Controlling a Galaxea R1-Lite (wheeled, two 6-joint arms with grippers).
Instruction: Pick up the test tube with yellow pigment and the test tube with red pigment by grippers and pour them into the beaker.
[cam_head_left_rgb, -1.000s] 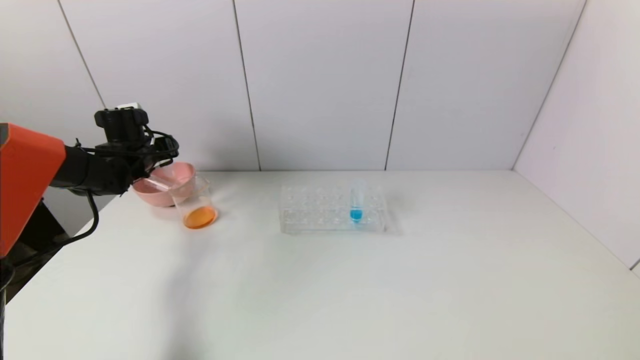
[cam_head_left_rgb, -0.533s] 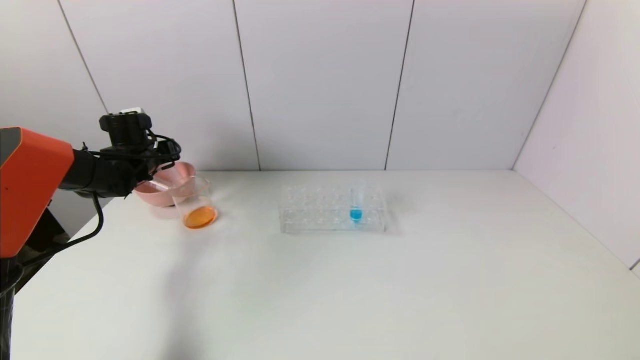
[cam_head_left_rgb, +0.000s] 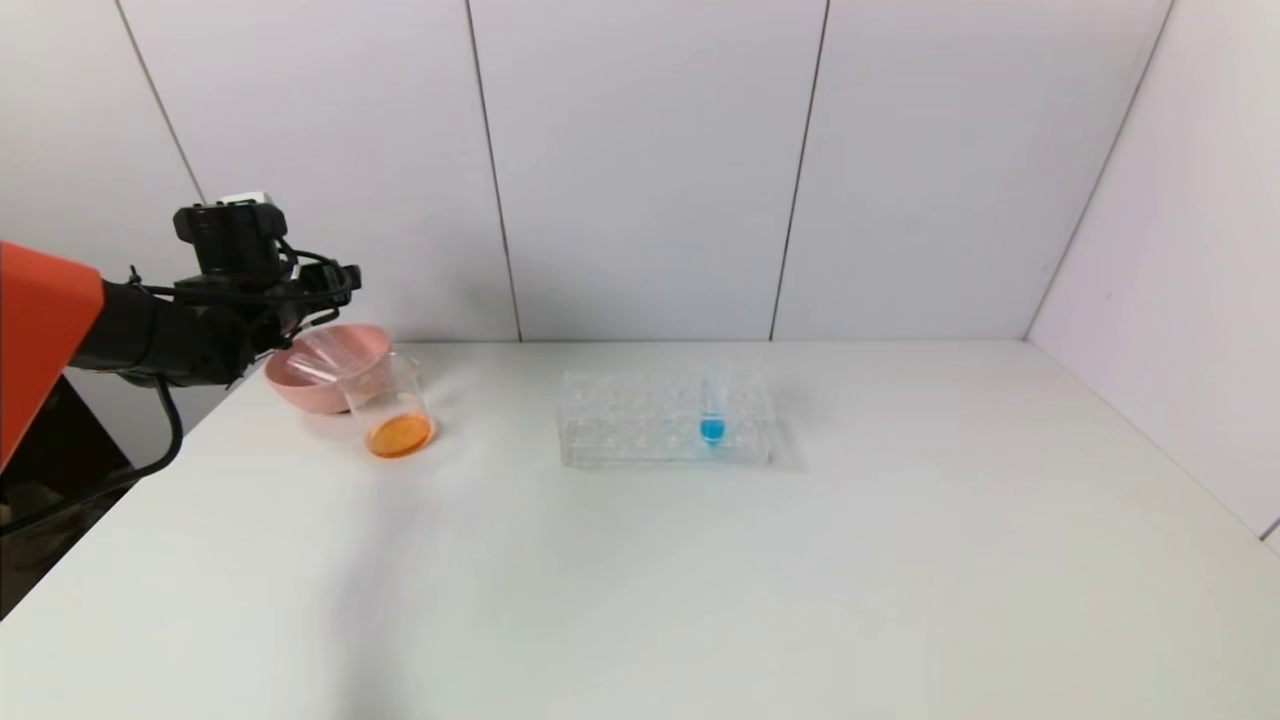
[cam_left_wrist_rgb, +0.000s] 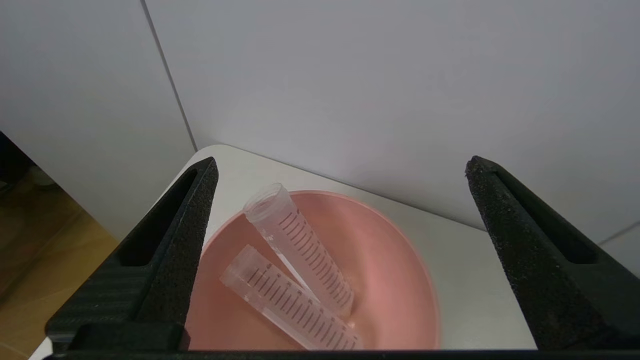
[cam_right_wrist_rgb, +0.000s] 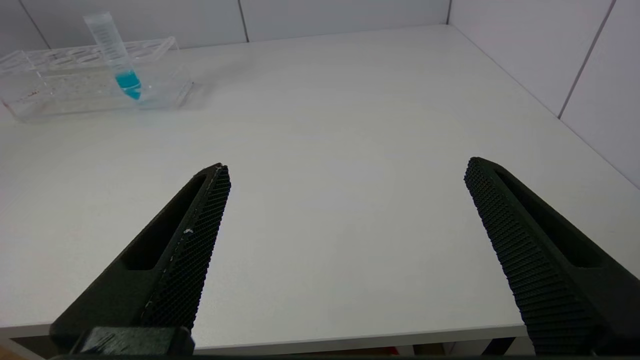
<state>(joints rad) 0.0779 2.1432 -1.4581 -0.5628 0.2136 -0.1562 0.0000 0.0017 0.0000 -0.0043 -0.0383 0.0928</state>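
Your left gripper (cam_left_wrist_rgb: 340, 170) hung open above the pink bowl (cam_head_left_rgb: 345, 395), which held two empty test tubes (cam_left_wrist_rgb: 300, 272). The beaker (cam_head_left_rgb: 392, 405) touched that bowl; a careless retreat could have knocked it over. Your right gripper (cam_right_wrist_rgb: 345, 175) was also open.

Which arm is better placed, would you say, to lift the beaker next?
Left: its jaws hang open over the pink bowl, beside the beaker; the right arm's open jaws sit far off, past the tube rack.
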